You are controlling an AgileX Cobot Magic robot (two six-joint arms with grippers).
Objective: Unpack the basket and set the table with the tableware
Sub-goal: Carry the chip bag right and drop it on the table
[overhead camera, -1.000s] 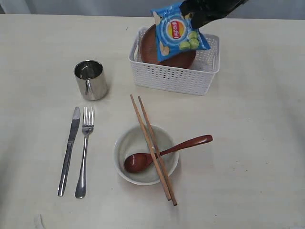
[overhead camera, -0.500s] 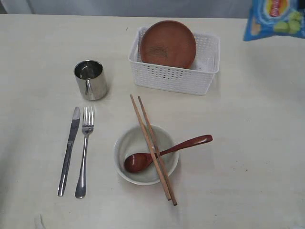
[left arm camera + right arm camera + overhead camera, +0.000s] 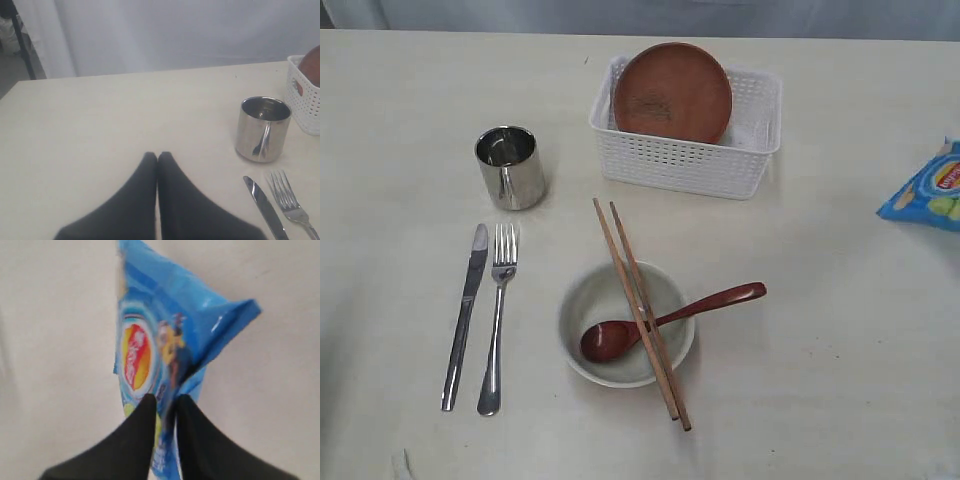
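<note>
Right gripper [image 3: 166,400], seen from its own wrist, has its two black fingers a narrow slit apart, and the edge of the blue chip bag [image 3: 150,340] runs between them (whether they pinch it or merely flank it I cannot tell). The pale table [image 3: 50,315] lies behind.

From the left wrist, the left gripper [image 3: 158,156] is clenched on nothing, fingers pressed together above the tabletop. The steel cup [image 3: 262,129], knife [image 3: 265,207], fork [image 3: 290,200] and a corner of the basket [image 3: 306,107] are nearby.

In the exterior view the basket stands far, right of centre, with the brown plate [image 3: 672,92] leaning upright inside it. The cup stands to its left. Knife and fork lie side by side, near left. The bowl [image 3: 585,300] sits near centre with the spoon [image 3: 670,318] head inside and the chopsticks [image 3: 635,300] across its rim. The bag hangs above the table at the right edge.
</note>
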